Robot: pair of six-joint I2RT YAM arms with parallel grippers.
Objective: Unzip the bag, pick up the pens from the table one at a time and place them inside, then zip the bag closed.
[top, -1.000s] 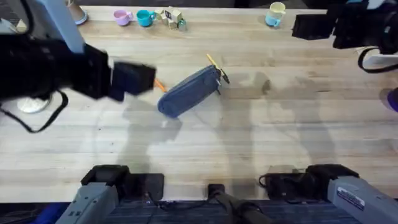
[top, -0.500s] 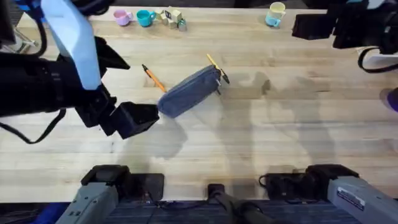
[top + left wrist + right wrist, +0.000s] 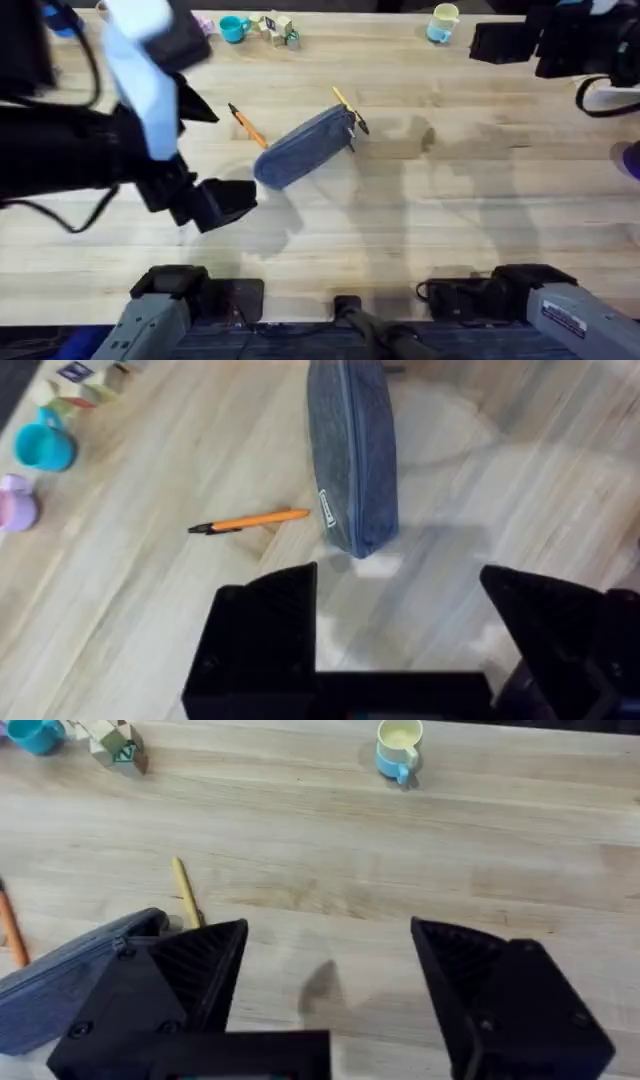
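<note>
**Pouch still zipped as left arm lines up**

The left gripper (image 3: 232,197), fingers spread wide and empty, hovers at the bag's (image 3: 305,146) seven o'clock end. The bag lies slantwise mid-table (image 3: 420,230), one pen (image 3: 246,126) at its ten o'clock, another (image 3: 343,99) at two. Unzipping appears to come first, calling for a grip on the zipper pull. The right gripper (image 3: 325,980), also wide and empty, waits apart.
</note>
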